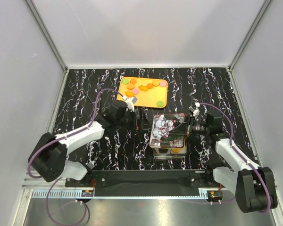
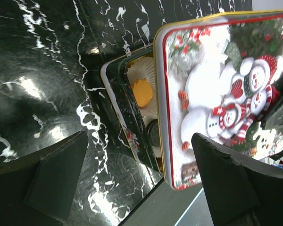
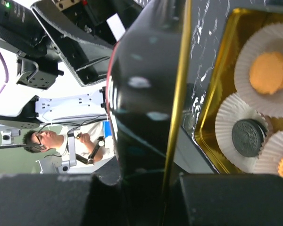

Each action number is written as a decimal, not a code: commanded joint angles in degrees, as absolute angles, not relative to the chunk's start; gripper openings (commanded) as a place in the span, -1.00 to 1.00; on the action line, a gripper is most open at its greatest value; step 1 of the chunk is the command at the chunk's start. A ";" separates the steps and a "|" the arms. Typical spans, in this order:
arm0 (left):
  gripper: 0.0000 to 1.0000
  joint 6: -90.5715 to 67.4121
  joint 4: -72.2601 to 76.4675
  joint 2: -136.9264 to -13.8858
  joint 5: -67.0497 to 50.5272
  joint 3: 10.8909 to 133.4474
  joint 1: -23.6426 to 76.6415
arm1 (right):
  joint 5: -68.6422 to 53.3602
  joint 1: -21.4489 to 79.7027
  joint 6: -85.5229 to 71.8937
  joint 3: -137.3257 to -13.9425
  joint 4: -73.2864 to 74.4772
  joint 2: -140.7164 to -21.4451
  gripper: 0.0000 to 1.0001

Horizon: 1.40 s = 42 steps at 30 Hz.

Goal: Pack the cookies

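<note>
Several cookies [image 1: 143, 87] in orange, pink and green lie on an orange tray [image 1: 151, 98] at the back. In the middle stands an open tin [image 1: 170, 149] with white paper cups; they hold an orange cookie [image 3: 270, 71] and a black cookie [image 3: 248, 137]. My right gripper [image 1: 187, 126] is shut on the edge of the snowman-printed tin lid [image 1: 167, 126] and holds it tilted over the tin. The lid's gold rim [image 3: 179, 94] runs between its fingers. My left gripper [image 1: 140, 118] is open just left of the tin, with nothing between its fingers.
The tin [image 2: 118, 103] sits near the front edge of the black marble tabletop [image 1: 85, 94], with the metal rail of the arm bases just in front of it. White walls close in the table on three sides.
</note>
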State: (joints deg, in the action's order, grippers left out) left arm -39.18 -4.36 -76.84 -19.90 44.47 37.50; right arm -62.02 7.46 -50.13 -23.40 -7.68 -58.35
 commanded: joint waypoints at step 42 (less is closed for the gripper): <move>0.90 -45.79 15.82 -89.03 -26.10 44.21 46.49 | -58.98 4.75 -41.76 -24.16 2.89 -64.07 -0.10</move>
State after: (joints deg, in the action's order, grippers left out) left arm -45.60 12.32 -88.60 -25.54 43.03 46.00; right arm -60.29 5.50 -44.29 -21.67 -0.99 -64.75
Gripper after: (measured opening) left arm 0.954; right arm 0.440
